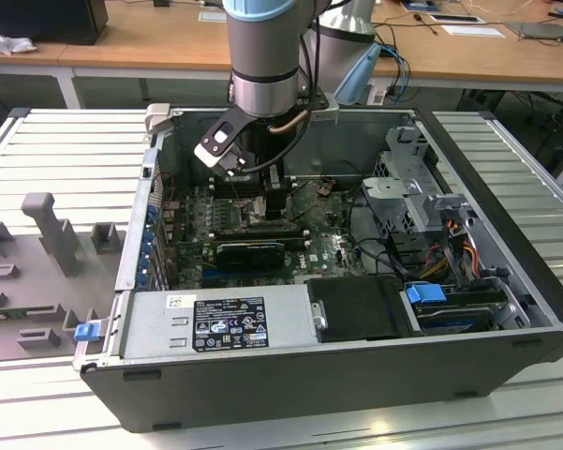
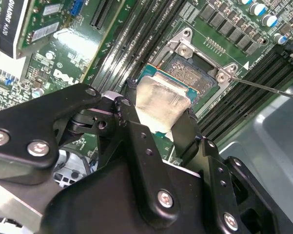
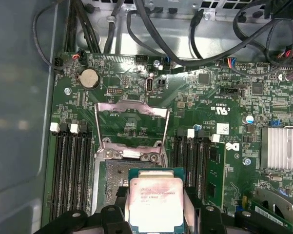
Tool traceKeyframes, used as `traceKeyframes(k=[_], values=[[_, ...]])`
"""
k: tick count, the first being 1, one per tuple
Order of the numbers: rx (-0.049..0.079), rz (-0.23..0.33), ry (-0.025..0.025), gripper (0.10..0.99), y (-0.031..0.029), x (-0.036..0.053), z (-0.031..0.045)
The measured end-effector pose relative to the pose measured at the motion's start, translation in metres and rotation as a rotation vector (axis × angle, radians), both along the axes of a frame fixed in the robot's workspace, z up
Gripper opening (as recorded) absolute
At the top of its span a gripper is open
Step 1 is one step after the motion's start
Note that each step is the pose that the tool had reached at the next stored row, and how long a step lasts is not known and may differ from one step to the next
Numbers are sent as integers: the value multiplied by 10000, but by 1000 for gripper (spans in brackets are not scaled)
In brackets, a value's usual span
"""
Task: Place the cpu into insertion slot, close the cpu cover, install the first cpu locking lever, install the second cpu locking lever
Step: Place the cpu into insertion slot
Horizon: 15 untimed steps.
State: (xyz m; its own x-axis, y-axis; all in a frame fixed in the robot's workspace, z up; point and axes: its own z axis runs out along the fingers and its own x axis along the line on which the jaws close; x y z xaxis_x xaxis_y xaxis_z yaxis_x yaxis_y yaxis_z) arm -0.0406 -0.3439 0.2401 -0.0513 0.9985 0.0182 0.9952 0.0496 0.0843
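Black gripper (image 2: 158, 111) links and screw heads are seen closest in the second wrist view. Between the two fingers (image 2: 185, 134) the cpu (image 2: 163, 97) is pinched by opposite edges, with its pale metal top turned upward. The same grip is seen in the first wrist view, where the gripper (image 3: 158, 214) is closed on either side of the cpu (image 3: 156, 202).

The chip is held over the insertion slot (image 3: 109, 180), and part of the dark socket is left uncovered beside it. Whether the chip touches the socket cannot be told. In the second wrist view the insertion slot (image 2: 197, 73) is framed by its metal rim and screws.

The cpu cover (image 3: 131, 109) is raised open, just beyond the socket. Long black memory slots (image 3: 70, 175) are set on both sides of the socket on the green board (image 3: 195, 105).

In the upper centre of the exterior view the arm (image 1: 262, 66) is lowered into the open computer case (image 1: 356, 375), which is laid on its side on a slatted table (image 1: 66, 150).
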Motion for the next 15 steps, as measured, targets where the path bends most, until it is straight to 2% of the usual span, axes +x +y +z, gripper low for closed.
traceKeyframes(k=[3,7,12,15], values=[[1,0,3,529,57,16,0],[0,0,10,529,96,33,-1],[2,-47,10,529,112,35,-2],[1,-473,10,529,112,35,-4]])
